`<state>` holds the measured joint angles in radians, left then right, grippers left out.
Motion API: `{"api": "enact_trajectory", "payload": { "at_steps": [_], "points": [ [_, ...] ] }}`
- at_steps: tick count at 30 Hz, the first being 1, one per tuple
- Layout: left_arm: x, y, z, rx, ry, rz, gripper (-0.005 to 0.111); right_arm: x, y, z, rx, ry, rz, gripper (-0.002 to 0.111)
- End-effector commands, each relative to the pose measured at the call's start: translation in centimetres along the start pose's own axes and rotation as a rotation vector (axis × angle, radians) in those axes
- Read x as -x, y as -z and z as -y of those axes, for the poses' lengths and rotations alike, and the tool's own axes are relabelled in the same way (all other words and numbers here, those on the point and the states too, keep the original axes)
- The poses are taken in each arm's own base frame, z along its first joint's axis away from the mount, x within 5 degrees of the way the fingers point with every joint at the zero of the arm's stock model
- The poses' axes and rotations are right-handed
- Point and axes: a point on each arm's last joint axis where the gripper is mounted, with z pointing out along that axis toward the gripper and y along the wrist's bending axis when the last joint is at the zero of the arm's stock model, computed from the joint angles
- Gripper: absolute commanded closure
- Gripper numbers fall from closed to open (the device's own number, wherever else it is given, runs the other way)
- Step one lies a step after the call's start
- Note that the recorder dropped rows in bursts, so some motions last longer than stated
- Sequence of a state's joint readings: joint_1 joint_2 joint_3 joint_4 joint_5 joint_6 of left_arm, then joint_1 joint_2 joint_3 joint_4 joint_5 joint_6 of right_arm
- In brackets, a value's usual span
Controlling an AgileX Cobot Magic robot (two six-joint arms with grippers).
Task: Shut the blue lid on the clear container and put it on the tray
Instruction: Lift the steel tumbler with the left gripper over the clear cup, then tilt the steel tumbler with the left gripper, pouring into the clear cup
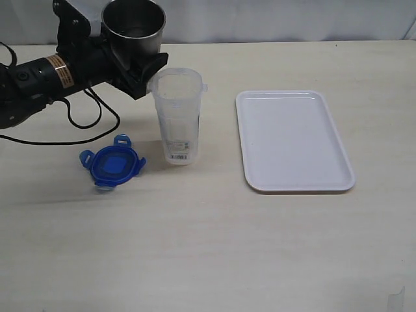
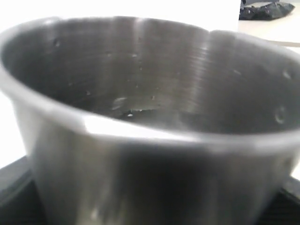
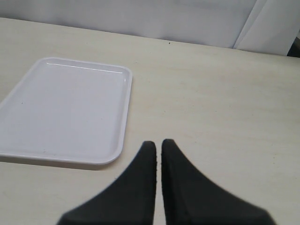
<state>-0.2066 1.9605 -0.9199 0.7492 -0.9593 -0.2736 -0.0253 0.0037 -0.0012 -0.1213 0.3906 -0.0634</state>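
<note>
The clear container (image 1: 177,117) stands upright and open-topped on the table, barcode label near its base. The blue lid (image 1: 112,162) lies flat on the table to its front left, apart from it. The white tray (image 1: 292,140) lies empty to the right, and its near corner also shows in the right wrist view (image 3: 70,108). My left gripper (image 1: 138,55) is shut on a grey metal cup (image 1: 133,26), held above and just behind-left of the container's rim. That cup (image 2: 150,117) fills the left wrist view and hides the jaws. My right gripper (image 3: 158,143) is shut and empty over bare table beside the tray.
The left arm (image 1: 45,78) and its black cable (image 1: 91,123) reach in from the left edge, behind the lid. A pale wall or curtain (image 1: 260,19) runs along the table's far edge.
</note>
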Motion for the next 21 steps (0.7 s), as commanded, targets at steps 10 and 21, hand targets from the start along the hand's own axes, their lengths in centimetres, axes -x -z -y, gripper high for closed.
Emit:
{"api": "enact_trajectory", "payload": {
  "at_steps": [10,21],
  "points": [
    [1.60,-0.05,-0.17,0.017,-0.257,0.096,0.107,-0.03,0.01,0.02,-0.006,-0.004,0.001,0.104],
    [1.61,-0.04,-0.16,0.028,-0.476,0.095,0.107,-0.03,0.01,0.02,-0.006,-0.004,0.001,0.104]
  ]
}}
